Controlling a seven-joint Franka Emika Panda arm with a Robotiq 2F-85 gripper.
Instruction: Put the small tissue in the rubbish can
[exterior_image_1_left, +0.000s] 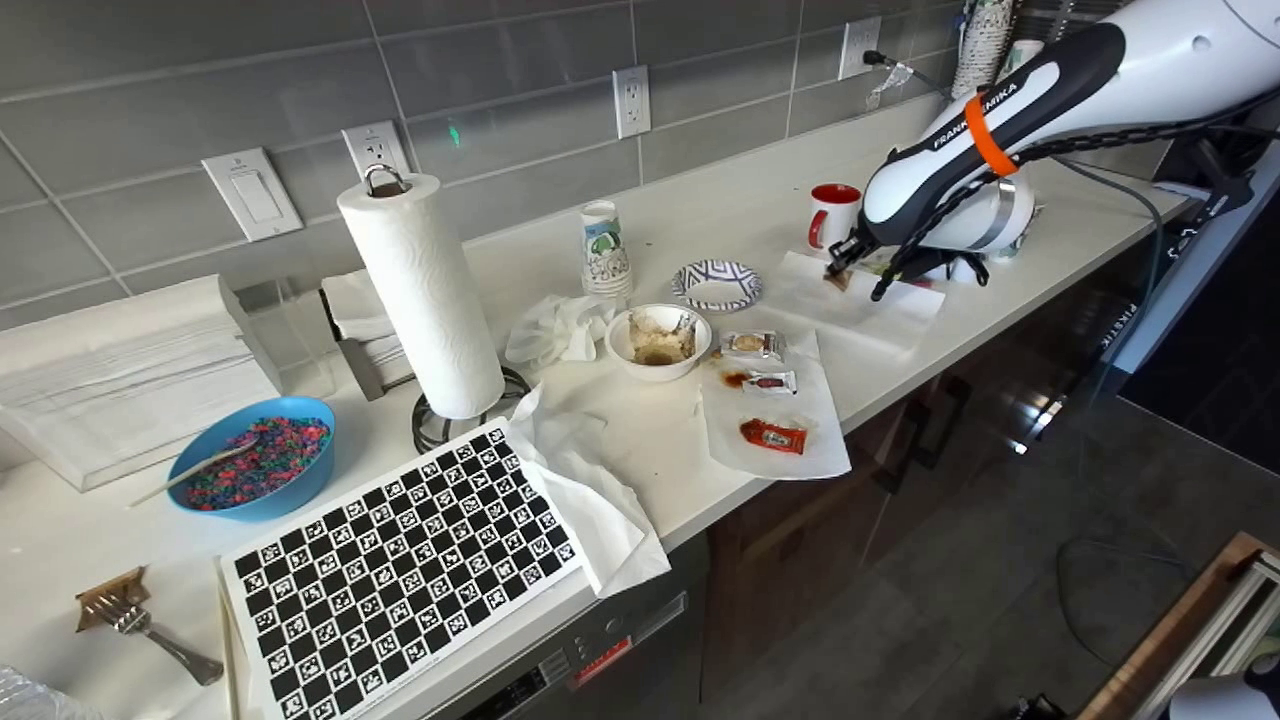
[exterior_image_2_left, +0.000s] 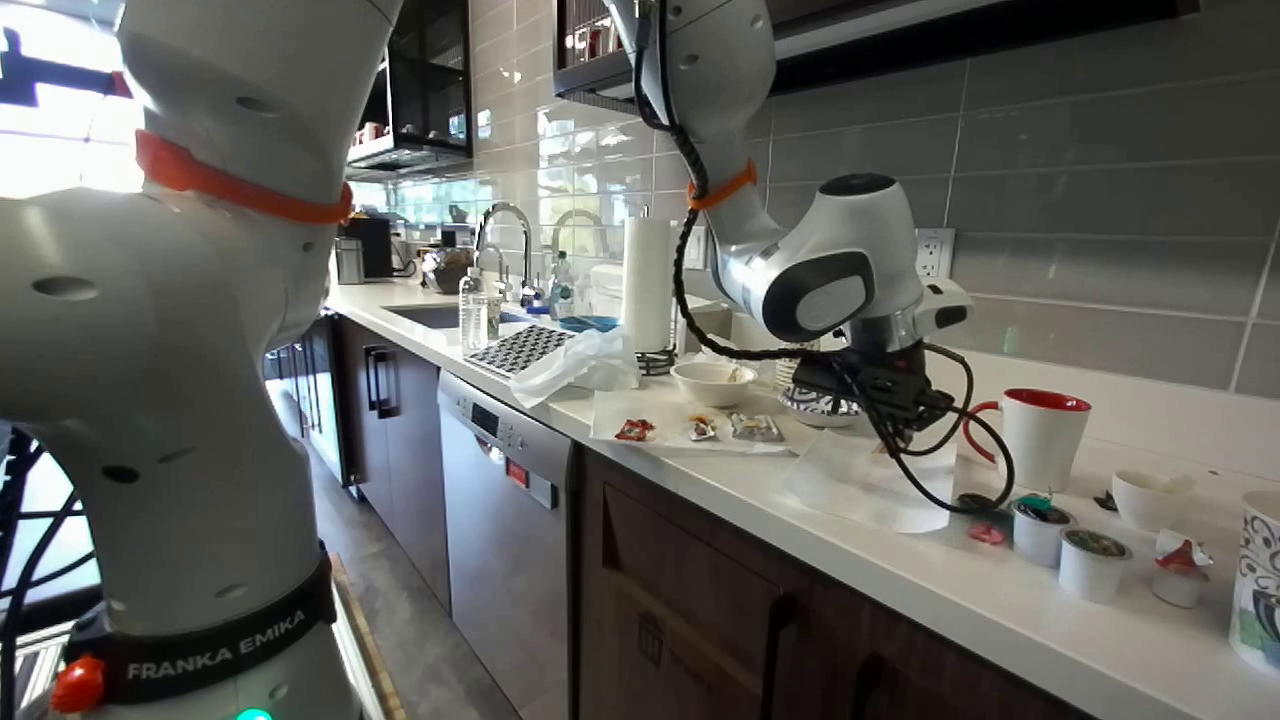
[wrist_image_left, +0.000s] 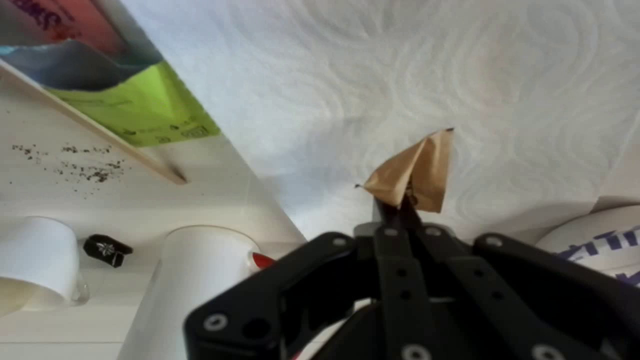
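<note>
The brown paper scrap (wrist_image_left: 417, 172), prob. the "small tissue" meant here, is right at the tips of the fingers (wrist_image_left: 392, 250), which are tight together & look to have a folded corner of it pinched b/w them; how deep the pinch goes, can't tell. In the wrist view the scrap lies just beyond the tips, fanned out to the far side, its longer edge slanting from near left to far right, so across the fingers' line, not along it. In an exterior view it's over the towel sheet (exterior_image_1_left: 870, 325) on the counter (exterior_image_1_left: 650, 445); can't tell if its lowest corner touches. The white-and-red mug (exterior_image_1_left: 835, 218) stands just beside, on the far side; patterned paper dish (exterior_image_1_left: 718, 293) is off left. Only one arm, so no choice there: the Franka arm (exterior_image_1_left: 1080, 90) reaches in from the right, bent down at its end, fingers aimed at the counter. No rubbish can in any view, so next move prob. = lift clear of the mug, then carry out of frame w/ a firm pinch
</note>
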